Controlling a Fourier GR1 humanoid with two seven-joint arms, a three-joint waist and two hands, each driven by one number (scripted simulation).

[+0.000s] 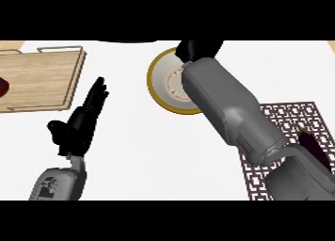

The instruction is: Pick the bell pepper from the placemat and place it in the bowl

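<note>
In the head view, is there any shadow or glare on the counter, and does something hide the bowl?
Head view: the white counter is evenly lit, with no plain shadow or glare; the right forearm covers much of the bowl and part of the placemat; the right hand is dark, its fingers unclear.

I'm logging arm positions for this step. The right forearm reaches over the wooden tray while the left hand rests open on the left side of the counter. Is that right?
Not quite. In the head view the right forearm reaches over the bowl, not the wooden tray, which sits apart at the far left. The left hand does rest open on the left.
</note>
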